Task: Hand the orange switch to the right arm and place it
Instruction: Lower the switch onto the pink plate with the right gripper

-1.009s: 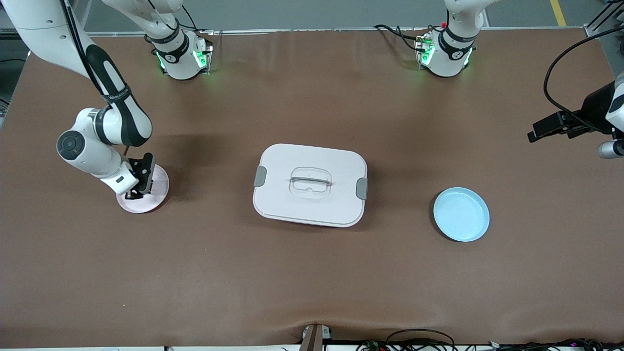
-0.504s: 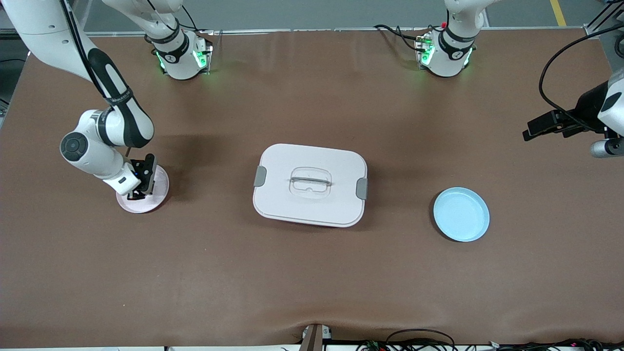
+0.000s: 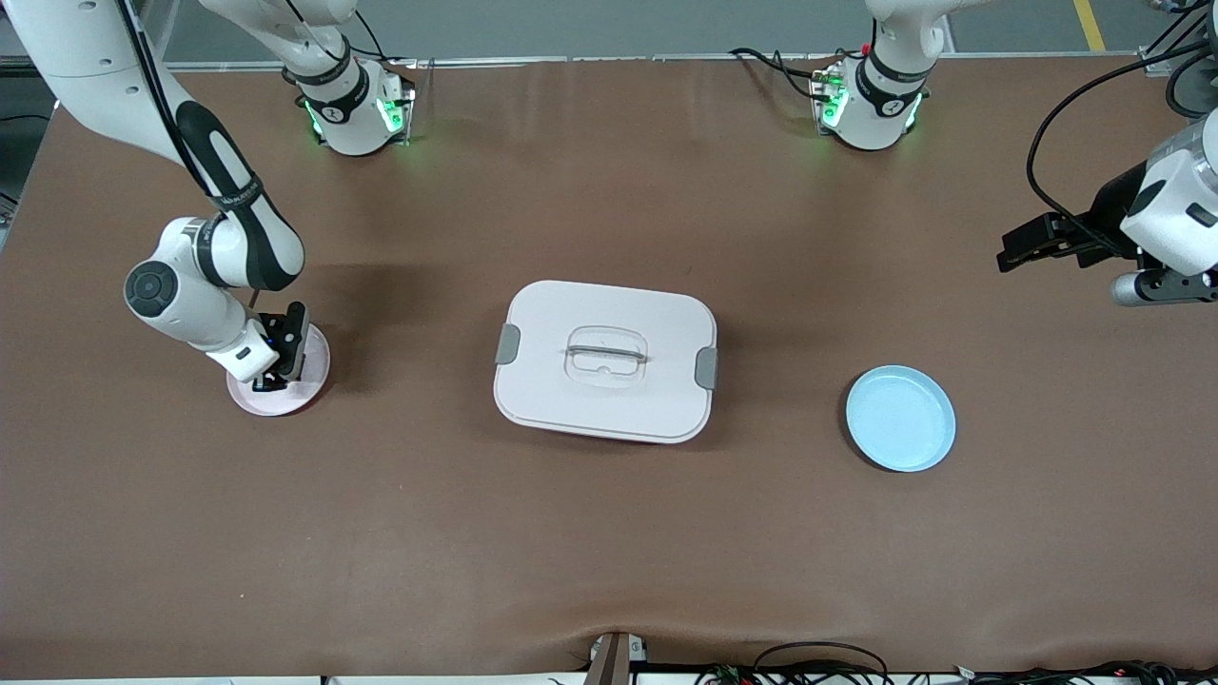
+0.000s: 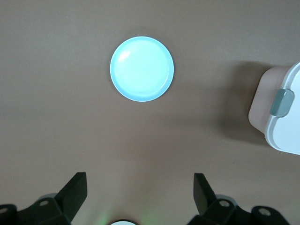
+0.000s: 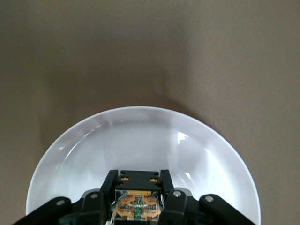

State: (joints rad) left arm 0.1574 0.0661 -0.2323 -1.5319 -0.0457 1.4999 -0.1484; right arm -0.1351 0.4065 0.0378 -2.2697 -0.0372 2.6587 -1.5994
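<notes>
Right gripper (image 5: 138,199) over pink plate (image 3: 309,381), frame left; jaws clamped on orange switch (image 5: 137,202). Left gripper (image 4: 139,197) at frame right edge, jaws wide, empty.

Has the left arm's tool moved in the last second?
Yes. The left tool has drifted toward the white lidded box, away from the table's edge, still open and empty.

A brown matte table covering (image 3: 609,533) is spanning the whole work surface, rippling slightly along its edge nearest the front camera, where dark cables (image 3: 818,666) are trailing, while a grey floor strip (image 3: 618,29) is showing above the table's top edge.
</notes>
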